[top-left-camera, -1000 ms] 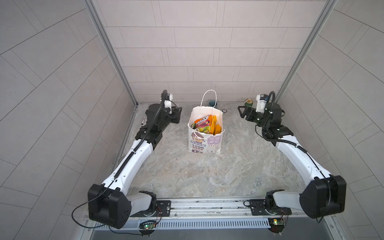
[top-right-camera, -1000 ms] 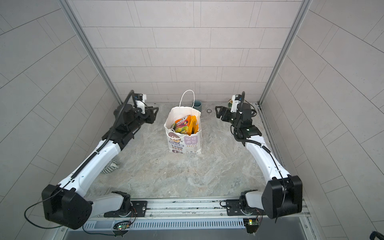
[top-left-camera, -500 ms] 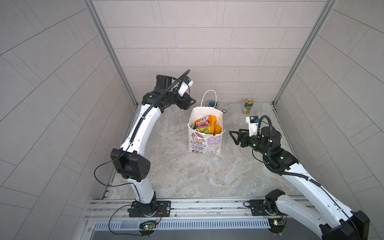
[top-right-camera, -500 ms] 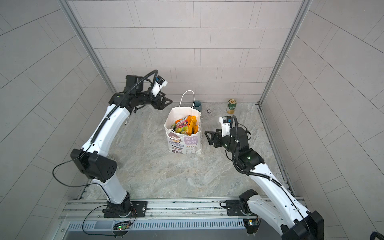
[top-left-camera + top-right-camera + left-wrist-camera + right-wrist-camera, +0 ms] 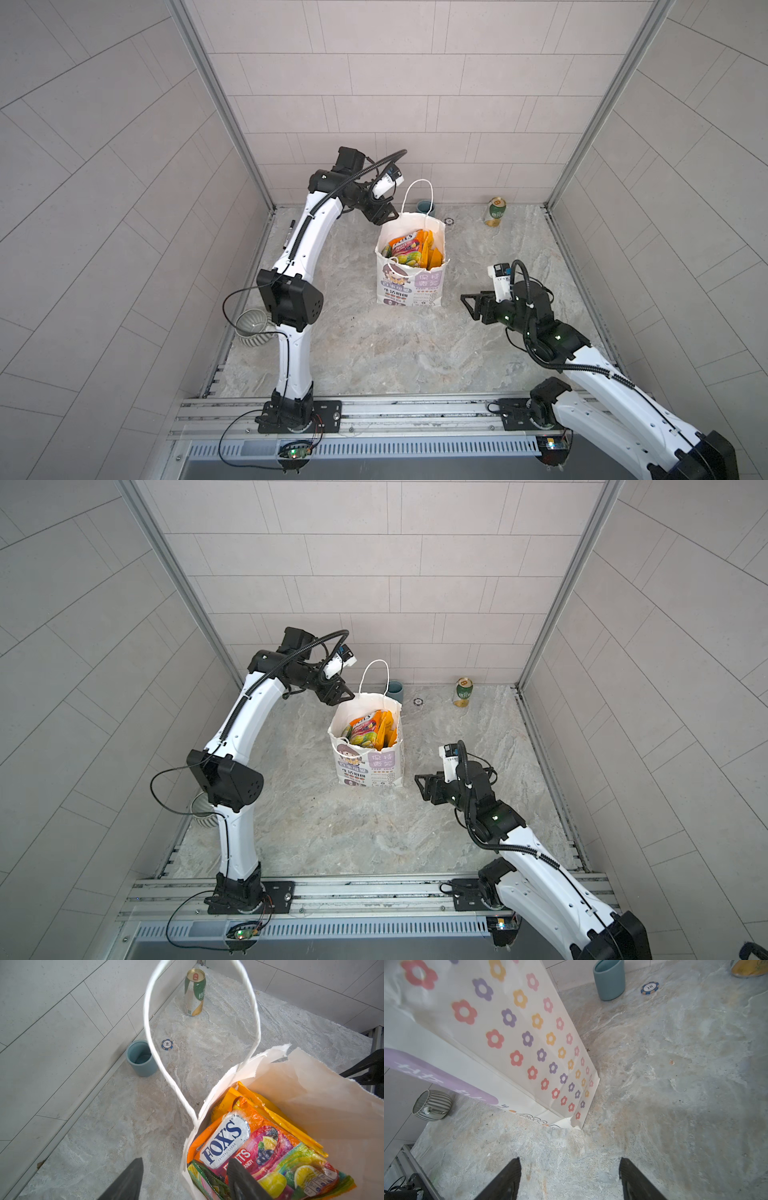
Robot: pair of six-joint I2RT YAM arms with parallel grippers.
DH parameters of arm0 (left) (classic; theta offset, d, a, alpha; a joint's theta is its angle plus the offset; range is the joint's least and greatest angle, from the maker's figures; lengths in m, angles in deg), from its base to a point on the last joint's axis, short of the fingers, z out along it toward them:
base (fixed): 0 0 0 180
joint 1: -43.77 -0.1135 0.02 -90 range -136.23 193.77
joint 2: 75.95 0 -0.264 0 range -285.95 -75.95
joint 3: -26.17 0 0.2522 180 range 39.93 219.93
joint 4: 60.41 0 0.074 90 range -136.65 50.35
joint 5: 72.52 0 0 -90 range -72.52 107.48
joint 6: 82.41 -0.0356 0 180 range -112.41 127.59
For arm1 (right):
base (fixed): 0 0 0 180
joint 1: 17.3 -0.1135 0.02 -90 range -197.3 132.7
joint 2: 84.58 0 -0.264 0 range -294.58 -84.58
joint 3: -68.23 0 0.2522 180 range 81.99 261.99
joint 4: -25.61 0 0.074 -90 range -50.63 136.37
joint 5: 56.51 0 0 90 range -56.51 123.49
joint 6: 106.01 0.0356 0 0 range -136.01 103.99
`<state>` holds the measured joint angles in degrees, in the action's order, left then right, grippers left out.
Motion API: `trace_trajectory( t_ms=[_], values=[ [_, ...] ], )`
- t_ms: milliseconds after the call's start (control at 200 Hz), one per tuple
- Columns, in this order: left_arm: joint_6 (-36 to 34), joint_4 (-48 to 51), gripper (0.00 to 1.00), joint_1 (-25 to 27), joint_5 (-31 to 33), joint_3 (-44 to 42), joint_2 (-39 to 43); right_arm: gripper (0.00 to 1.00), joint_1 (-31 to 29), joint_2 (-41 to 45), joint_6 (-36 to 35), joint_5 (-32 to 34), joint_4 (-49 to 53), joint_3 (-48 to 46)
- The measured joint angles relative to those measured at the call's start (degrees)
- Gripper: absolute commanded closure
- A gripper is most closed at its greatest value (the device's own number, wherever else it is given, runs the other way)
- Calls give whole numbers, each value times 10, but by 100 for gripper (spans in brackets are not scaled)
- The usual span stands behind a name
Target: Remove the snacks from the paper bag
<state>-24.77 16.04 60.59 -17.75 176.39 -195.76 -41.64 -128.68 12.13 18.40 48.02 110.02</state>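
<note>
Midway across the desk stands the paper bag, upright, the snacks on edge in its open mouth. At its far-left rim the left pincer hovers wide and empty, one jaw over the snacks, one outside the paper. Better to shift it inward before closing. Low at the bag's near right, the right pincer gapes empty, free to brace it.
</note>
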Motion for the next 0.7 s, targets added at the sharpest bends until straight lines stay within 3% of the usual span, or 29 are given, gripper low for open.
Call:
trace_trajectory(
  t_ms=[225, 345, 485, 595, 701],
  values=[
    [-29, 39, 38, 17, 5, 38, -45, 25, -2, 17, 4, 4, 0, -3],
    [-43, 52, 46, 24, 12, 38, -52, 25, -4, 18, 3, 5, 1, -3],
    [-56, 65, 58, 30, 29, 40, -56, 25, -7, 14, 2, 5, 1, -3],
    [-68, 71, 76, 32, 40, 41, -60, 26, -12, 3, 2, 4, -7, -3],
    [-80, 77, 85, 34, 45, 41, -61, 27, -17, -19, 4, 0, -14, -3]
  ],
)
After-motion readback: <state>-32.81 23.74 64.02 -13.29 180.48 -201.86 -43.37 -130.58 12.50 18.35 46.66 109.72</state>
